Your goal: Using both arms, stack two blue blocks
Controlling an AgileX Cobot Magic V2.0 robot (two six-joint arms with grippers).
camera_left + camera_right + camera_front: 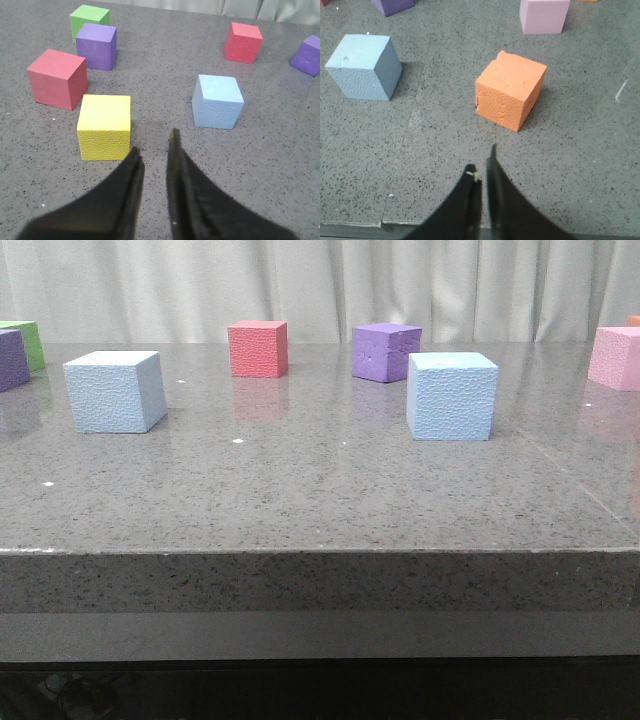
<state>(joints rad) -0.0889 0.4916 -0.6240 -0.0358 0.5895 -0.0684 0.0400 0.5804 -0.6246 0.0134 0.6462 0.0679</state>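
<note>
Two pale sky-blue foam blocks stand apart on the grey stone table: one at the left [115, 390], one right of centre [452, 395]. Neither arm shows in the front view. In the left wrist view the left gripper [155, 142] hovers over bare table, its fingers nearly together and empty; a blue block [217, 101] sits ahead of it, apart from the fingers. In the right wrist view the right gripper [482, 159] is shut and empty near the table's front edge; a blue block [364, 66] lies ahead, well off to one side.
A red cube [258, 348] and a purple cube [385, 351] stand behind the blue blocks. A pink cube [615, 357] is far right, green [25, 340] and purple cubes far left. A yellow cube [105, 127] is close to the left gripper, an orange cube [510, 89] ahead of the right gripper.
</note>
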